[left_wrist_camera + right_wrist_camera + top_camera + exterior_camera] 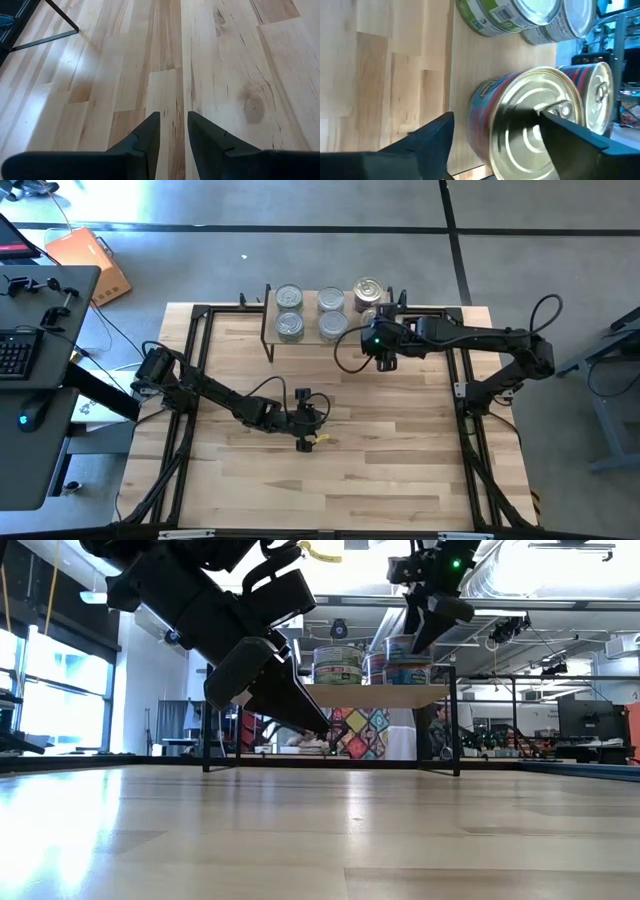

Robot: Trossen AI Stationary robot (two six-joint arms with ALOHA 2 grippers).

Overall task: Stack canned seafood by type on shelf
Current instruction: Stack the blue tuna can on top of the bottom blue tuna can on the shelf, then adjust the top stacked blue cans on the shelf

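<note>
The right gripper point(383, 360) sits at the shelf's point(310, 340) front right corner, upper middle of the overhead frame, its fingers point(427, 137) spread wide around a gold-lidded tin point(530, 125); one finger lies over the lid's face while the other stands clear of the tin's side, so the tin looks released rather than squeezed. A second gold-lidded tin point(597, 95) stands just behind it. The silver-lidded tins point(289, 311) sit in two pairs across the left and middle of the shelf, green labels showing in the wrist view. The left gripper point(305, 442) hangs over bare tabletop point(400, 460) at lower centre, fingers point(145, 137) a narrow gap apart, holding nothing. Pale wooden slats cover the table inside a black frame. Beyond it, grey floor, a desk with a keyboard point(12, 352) at far left, and bright windows in the low view.
</note>
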